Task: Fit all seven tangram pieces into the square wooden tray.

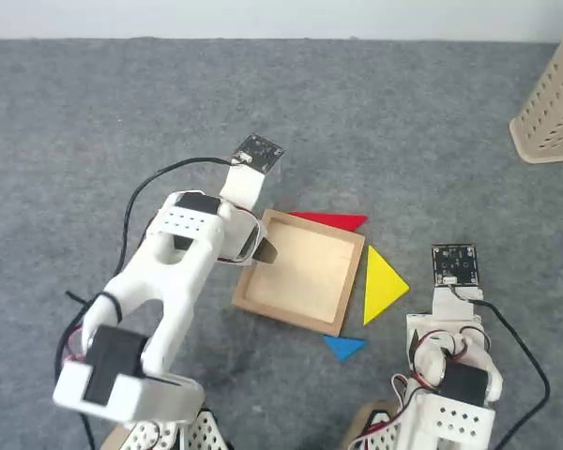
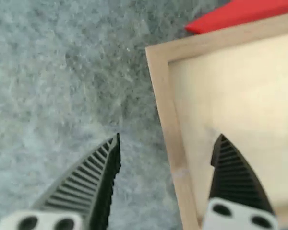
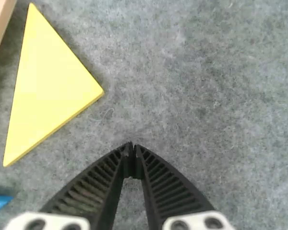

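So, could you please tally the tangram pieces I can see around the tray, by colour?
red piece: 1
yellow triangle: 1
blue triangle: 1
Total: 3, all on the table outside the wooden tray, with nothing lying inside it.

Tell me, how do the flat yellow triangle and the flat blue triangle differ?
The flat yellow triangle is clearly larger than the flat blue triangle. Yellow lies along one side of the square wooden tray; blue sits off a corner. Both lie on the grey carpet, outside the tray.
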{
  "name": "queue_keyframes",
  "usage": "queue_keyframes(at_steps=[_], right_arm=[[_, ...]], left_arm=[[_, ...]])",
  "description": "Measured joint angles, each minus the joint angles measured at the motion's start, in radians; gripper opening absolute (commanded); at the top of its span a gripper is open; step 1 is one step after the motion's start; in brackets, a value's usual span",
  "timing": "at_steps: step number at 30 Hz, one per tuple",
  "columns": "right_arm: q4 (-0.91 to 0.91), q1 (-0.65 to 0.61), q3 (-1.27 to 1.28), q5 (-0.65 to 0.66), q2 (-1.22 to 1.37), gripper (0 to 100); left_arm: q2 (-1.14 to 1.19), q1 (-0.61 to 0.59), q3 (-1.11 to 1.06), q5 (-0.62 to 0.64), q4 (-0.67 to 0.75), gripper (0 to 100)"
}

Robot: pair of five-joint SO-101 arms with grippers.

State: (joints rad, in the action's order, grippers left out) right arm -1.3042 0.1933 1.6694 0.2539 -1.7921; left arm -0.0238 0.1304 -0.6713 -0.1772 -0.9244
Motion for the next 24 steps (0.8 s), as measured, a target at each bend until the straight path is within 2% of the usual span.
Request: queue_keyframes(at_steps=[10, 24], right_arm=[[0.0, 0.0, 0.0, 0.0, 0.0, 0.9], [0.0, 0.0, 0.0, 0.0, 0.0, 0.9]], left_arm=[[0.058, -0.083, 0.0, 0.005, 0.055, 7], [0.058, -0.304, 0.0, 0.005, 0.055, 6]])
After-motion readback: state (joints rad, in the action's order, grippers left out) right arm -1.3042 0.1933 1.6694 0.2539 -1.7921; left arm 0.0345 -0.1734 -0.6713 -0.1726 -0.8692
